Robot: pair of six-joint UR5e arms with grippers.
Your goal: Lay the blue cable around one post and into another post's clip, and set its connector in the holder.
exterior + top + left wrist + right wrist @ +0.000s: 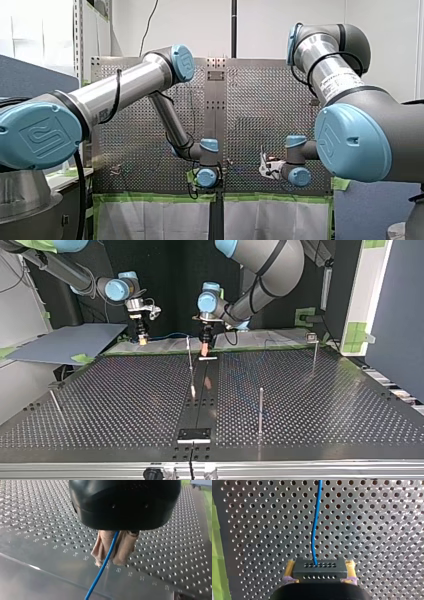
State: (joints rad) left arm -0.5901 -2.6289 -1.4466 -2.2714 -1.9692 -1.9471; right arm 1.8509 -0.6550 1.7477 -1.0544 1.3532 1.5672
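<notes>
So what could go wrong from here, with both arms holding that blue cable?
The thin blue cable runs between my left gripper's shut beige pads; it might slip through. My right gripper clamps the black connector only by its sides, so a tug could twist it. A slim post stands near my left gripper and could snag the cable.

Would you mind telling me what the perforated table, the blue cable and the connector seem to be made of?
The perforated table: apparently metal, grey with a dull sheen and regular holes. The blue cable: likely plastic-sheathed wire, smooth and bending softly. The connector: seemingly dark matte plastic, a block with rows of small holes; painted metal is possible.
</notes>
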